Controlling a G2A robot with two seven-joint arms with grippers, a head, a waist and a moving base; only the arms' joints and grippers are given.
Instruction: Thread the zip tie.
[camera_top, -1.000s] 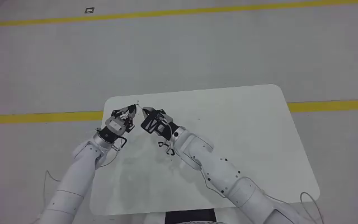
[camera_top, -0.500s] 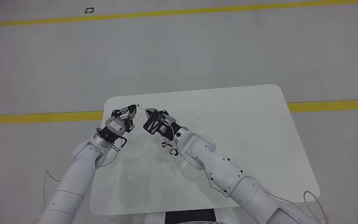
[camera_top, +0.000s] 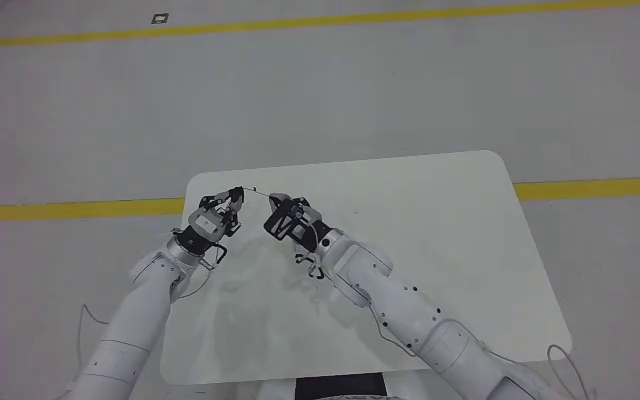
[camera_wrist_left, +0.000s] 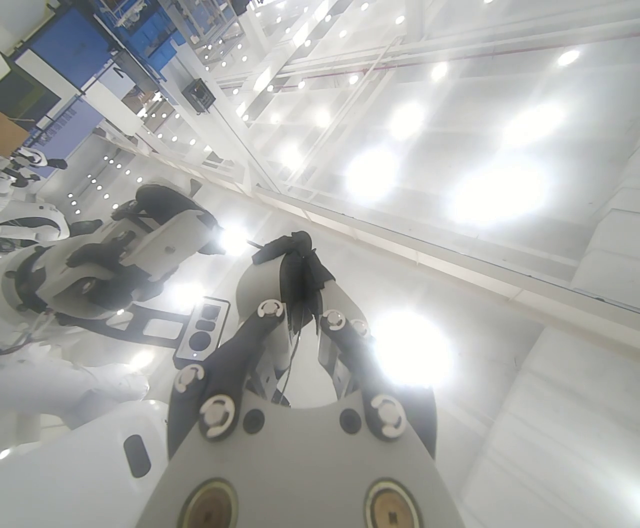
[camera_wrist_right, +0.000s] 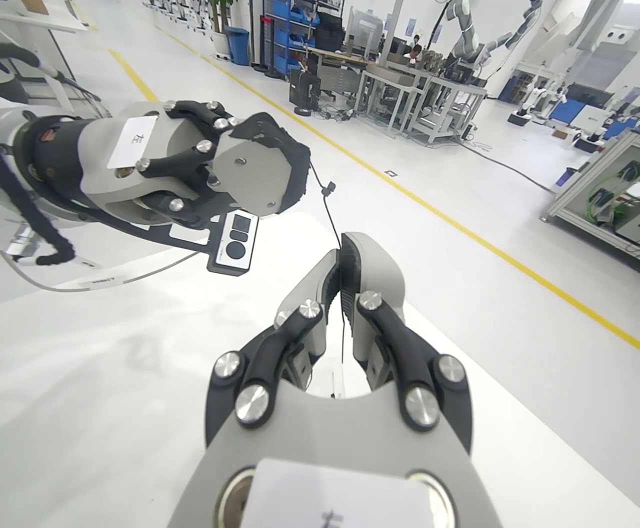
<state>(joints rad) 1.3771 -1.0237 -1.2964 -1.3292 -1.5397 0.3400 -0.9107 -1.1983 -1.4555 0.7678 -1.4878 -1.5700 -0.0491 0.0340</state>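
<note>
Above table (camera_top: 450, 230), left tool (camera_wrist_left: 296, 256) and right tool (camera_wrist_right: 342, 249) pinch the zip tie (camera_wrist_right: 328, 189)

One end of the zip tie (camera_wrist_right: 328, 189) is buried in the black pads of the left claw (camera_wrist_right: 296, 167), and its strap vanishes between the pressed pads of the right claw (camera_wrist_right: 342, 260). Whether the strap passes through its small head is too fine to tell.

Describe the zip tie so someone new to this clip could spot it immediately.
Start at the white table, at its far-left corner where the two tools meet. The zip tie is the thin black strand strung between the left tool and the right tool; unlike the thicker arm cables, it carries a tiny square head.
</note>
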